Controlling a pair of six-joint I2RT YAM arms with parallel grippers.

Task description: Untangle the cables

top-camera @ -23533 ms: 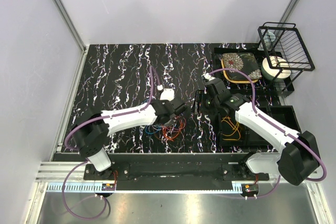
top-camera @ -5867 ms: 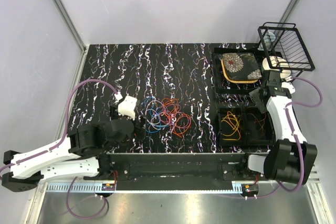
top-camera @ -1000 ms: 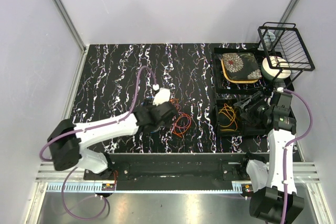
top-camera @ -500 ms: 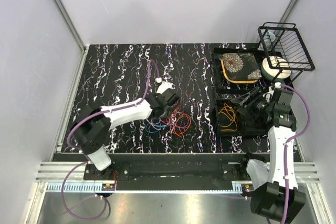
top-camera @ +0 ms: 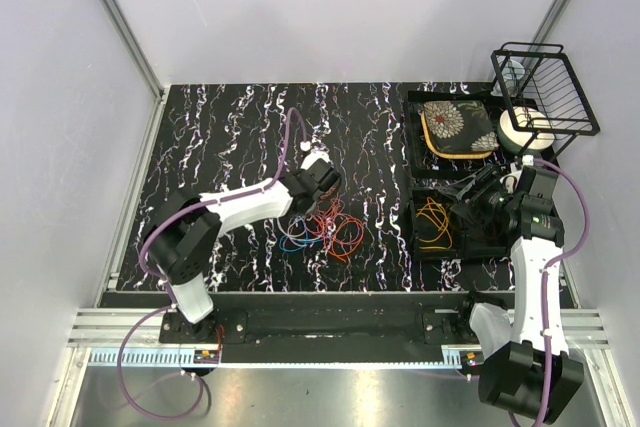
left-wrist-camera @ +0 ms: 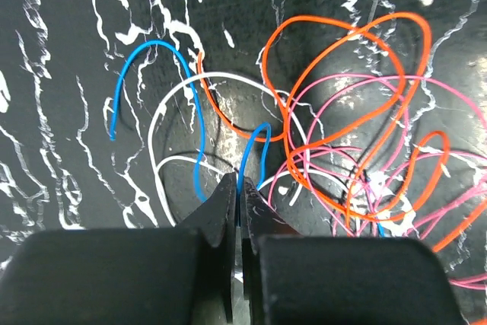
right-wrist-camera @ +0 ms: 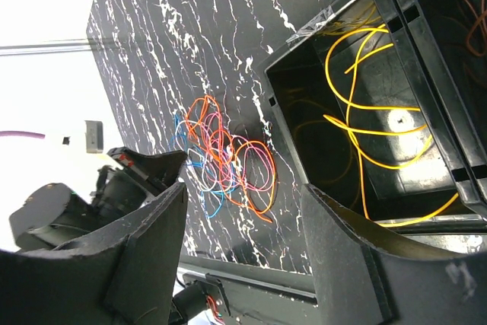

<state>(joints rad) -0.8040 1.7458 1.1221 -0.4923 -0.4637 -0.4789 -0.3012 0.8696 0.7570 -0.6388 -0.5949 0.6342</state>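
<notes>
The cables [top-camera: 326, 229] lie in a tangle on the black marbled table, left of the black bin [top-camera: 412, 232]. In the left wrist view they are orange [left-wrist-camera: 342, 43], pink [left-wrist-camera: 426, 188], white [left-wrist-camera: 163, 123] and blue [left-wrist-camera: 196, 123] loops crossing each other. My left gripper [top-camera: 318, 207] is down at the tangle's upper left edge, shut [left-wrist-camera: 242, 188] on the blue cable, which runs up from between the fingertips. My right gripper [top-camera: 468, 197] hovers above the bin, open [right-wrist-camera: 243, 195] and holding nothing. A yellow cable [right-wrist-camera: 365, 104] lies alone in the bin's left compartment.
The bin's right compartment holds a dark orange cable [right-wrist-camera: 464, 5]. Behind the bin sits a flower-patterned cloth pad. A black wire rack [top-camera: 545, 87] and a white roll [top-camera: 525, 130] stand at the back right. Pale walls enclose the table.
My left gripper swung from the tangle's left side to its upper left edge and closed on the blue cable. The right arm shifted only slightly and stayed open.
</notes>
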